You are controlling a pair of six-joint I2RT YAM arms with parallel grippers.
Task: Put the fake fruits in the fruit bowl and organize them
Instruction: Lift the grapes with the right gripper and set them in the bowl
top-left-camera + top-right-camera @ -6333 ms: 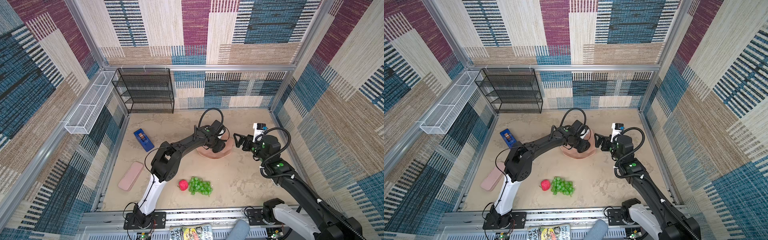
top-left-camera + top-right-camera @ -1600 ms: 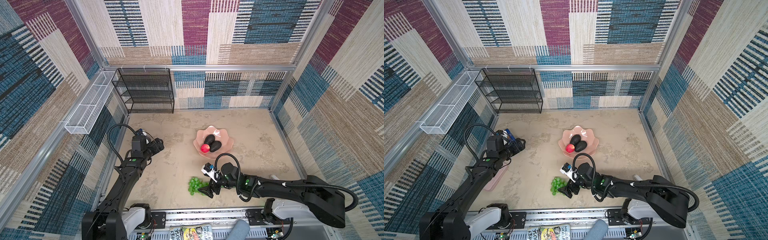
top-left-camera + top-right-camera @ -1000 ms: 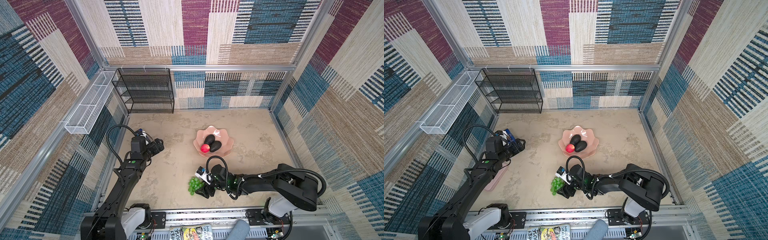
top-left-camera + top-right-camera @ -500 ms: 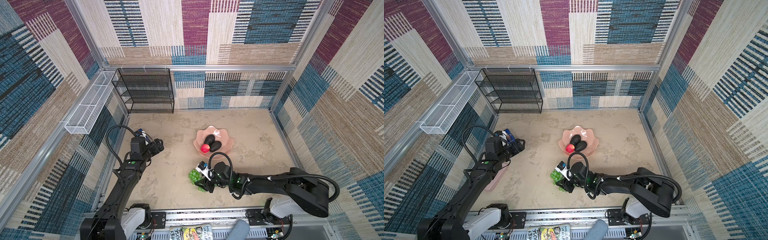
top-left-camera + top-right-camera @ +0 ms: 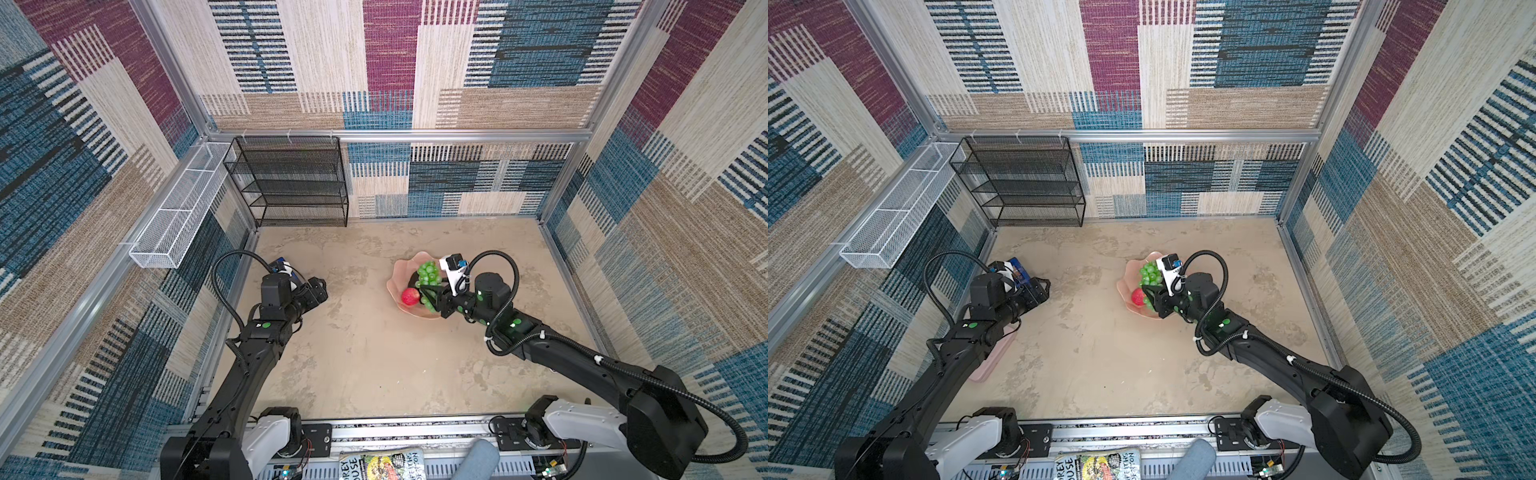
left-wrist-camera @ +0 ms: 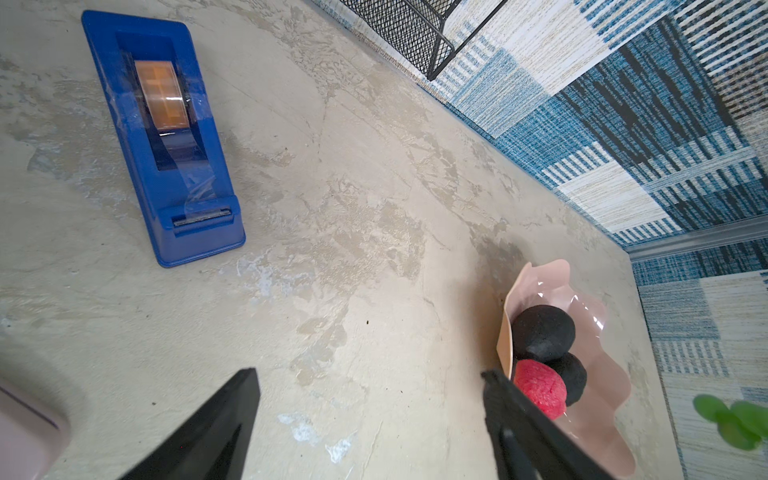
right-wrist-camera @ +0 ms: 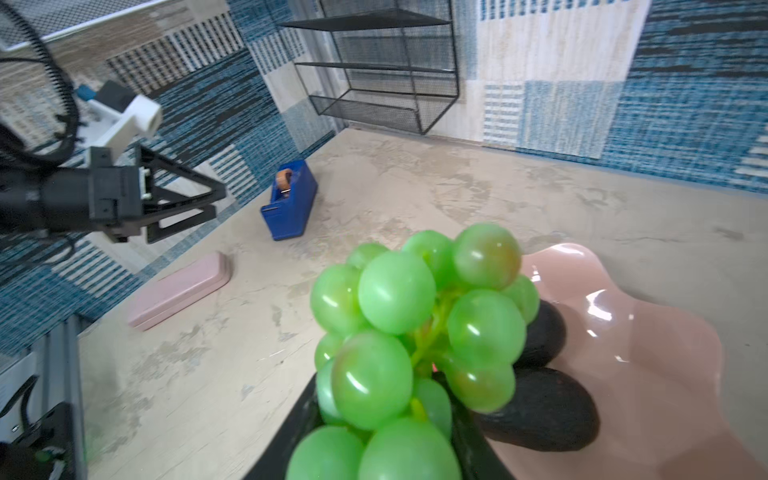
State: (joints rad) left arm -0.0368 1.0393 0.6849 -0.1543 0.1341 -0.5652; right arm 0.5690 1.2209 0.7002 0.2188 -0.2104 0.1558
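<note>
In both top views my right pincer (image 5: 428, 293) is clamped on the grapes (image 5: 428, 272), holding them above the fruit bowl (image 5: 392, 286) so they can settle beside the red fruit (image 5: 410, 296). My left pincer (image 5: 319, 291) hangs wide apart, empty, clear of the bowl.

Left wrist view: two avocados (image 6: 542, 332) sit in the bowl on the mottled beige desk (image 6: 353, 208), with the tape dispenser (image 6: 162, 141) well apart.

Right wrist view: the grapes hang above the avocados, and patchwork woven walls (image 7: 685, 104) surround everything.

Pink bowl (image 6: 606, 365) has both dark avocados (image 6: 542, 332) and the red fruit (image 6: 540, 388) huddled together inside it. Blurry green grapes (image 6: 731, 419) show up just past its rim. Blue tape dispenser (image 6: 162, 141) is well away from the bowl, and the left gripper (image 6: 370, 376) has its jaws spread wide.
</note>
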